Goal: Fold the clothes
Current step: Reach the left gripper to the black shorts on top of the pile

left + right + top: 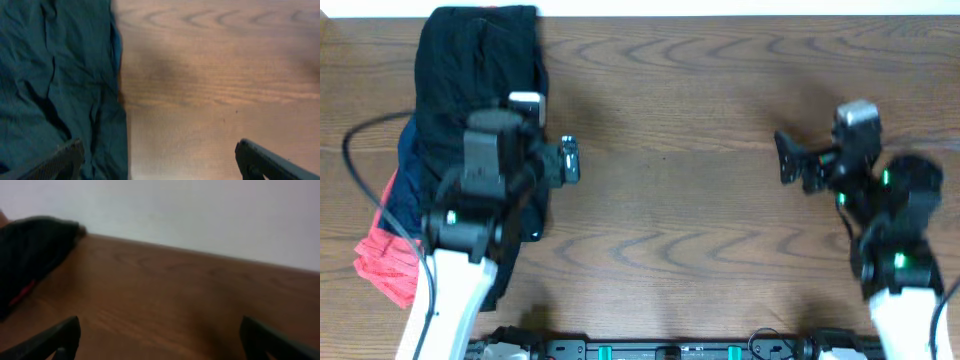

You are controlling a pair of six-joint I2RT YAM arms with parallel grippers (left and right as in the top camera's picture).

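– Two grippers to enter first. Item one: left gripper [571, 161], over the left half of the desk [700, 230], fingers spread wide, nothing between them. Its wrist view shows one fingertip [65, 159] above cloth and the other above bare wood.
– Why do we think it is placed there?
– We judge it sits at the garment's right border so it can take that edge for a fold. Item two: right gripper [784, 158], toward the right edge, likewise parted and empty, aimed left across the wood. We read it as waiting its turn.
– And the clothes?
– One heap at the far-left corner. Black garment [480, 60] on top, reaching the far edge. Blue garment [408, 165] showing beneath it. Red garment [382, 262] poking out at the left edge, toward the near edge. By our reckoning, none of them is folded flat yet.
– Obstructions?
– One cable [347, 160] looping over the heap's left side. Our own left arm lies across the black cloth and hides its near part. Only bare wood lies between the two grippers. Pale wall [200, 215] behind the far edge.
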